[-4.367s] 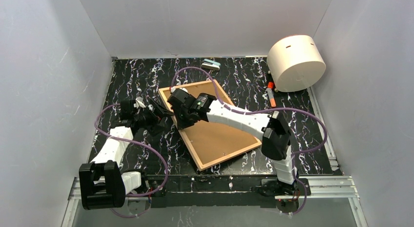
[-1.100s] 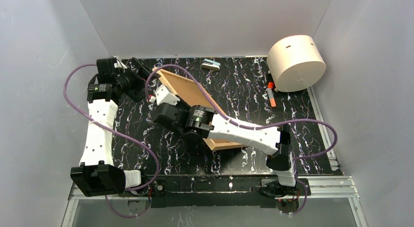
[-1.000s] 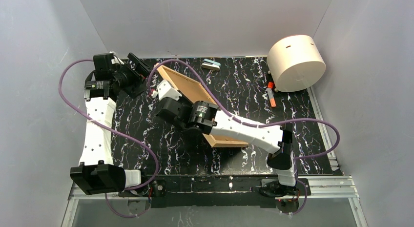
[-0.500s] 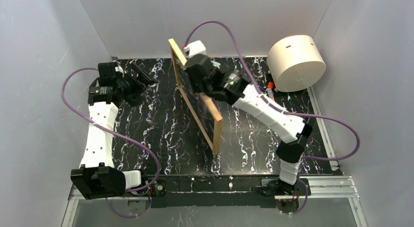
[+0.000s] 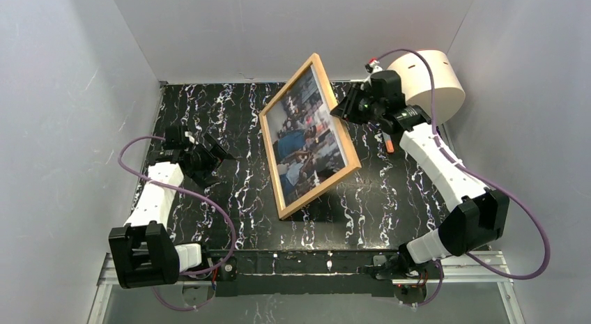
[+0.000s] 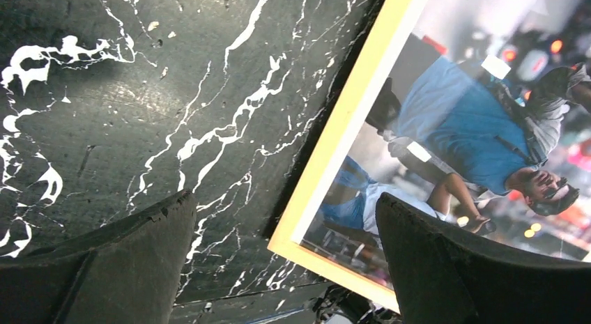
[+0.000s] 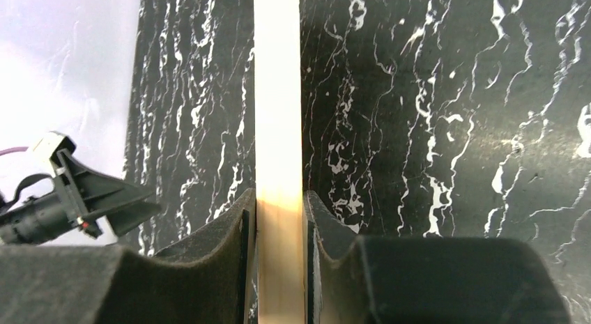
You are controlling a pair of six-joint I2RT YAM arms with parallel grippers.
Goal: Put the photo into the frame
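The frame [image 5: 268, 157] of light wood is tilted up off the black marbled table, its near corner low, its far edge high. The photo [image 5: 306, 139] of two people in blue shows face-up inside it behind the glass. My right gripper [image 5: 346, 104] is shut on the frame's right edge; in the right wrist view the wooden edge [image 7: 278, 129] runs between my fingers [image 7: 230, 233]. My left gripper [image 5: 217, 157] is open and empty, left of the frame. In the left wrist view the frame's corner [image 6: 306, 247] and the photo [image 6: 474, 129] lie ahead of its fingers [image 6: 139, 240].
A large white cylinder [image 5: 428, 87] stands at the back right, close behind my right wrist. A red marker [image 5: 389, 143] lies beside it on the table [image 5: 230, 198]. Grey walls enclose the table on three sides.
My right gripper has turned the frame over from standing on edge and carried it right, so the photo side faces up. My left arm is back close to where it was.
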